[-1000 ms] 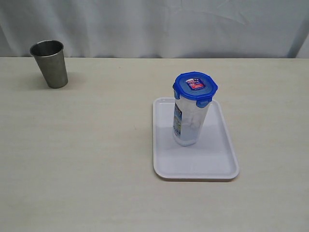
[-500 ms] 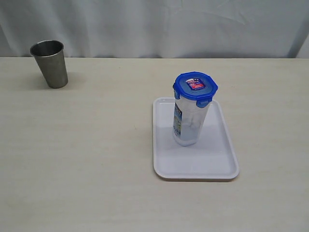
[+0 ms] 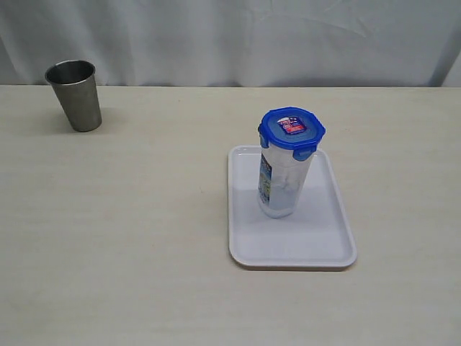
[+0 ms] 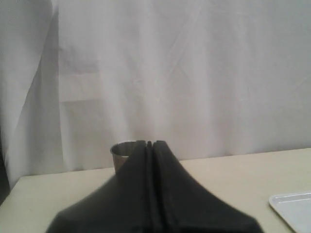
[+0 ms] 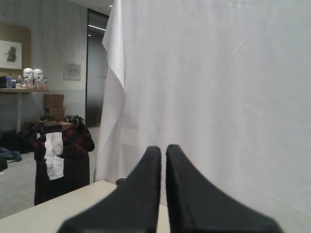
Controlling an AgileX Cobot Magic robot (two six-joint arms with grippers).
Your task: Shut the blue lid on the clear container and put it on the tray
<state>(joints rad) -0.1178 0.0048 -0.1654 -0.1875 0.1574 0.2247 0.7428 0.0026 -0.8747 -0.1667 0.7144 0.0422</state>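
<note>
The clear container (image 3: 282,180) stands upright on the white tray (image 3: 317,245), right of the table's middle. The blue lid (image 3: 291,128) sits on top of it with its flaps down and its sticker facing up. Neither arm shows in the exterior view. In the left wrist view my left gripper (image 4: 149,143) is shut, empty, well away from the container; a corner of the tray (image 4: 294,208) shows there. In the right wrist view my right gripper (image 5: 163,148) is shut with a thin slit between its fingers, holding nothing and facing the curtain.
A steel cup (image 3: 74,94) stands at the table's far left near the white curtain (image 3: 230,36); its rim (image 4: 121,148) peeks from behind the left fingers. Beyond the curtain's edge the right wrist view shows a room with a draped chair (image 5: 63,160).
</note>
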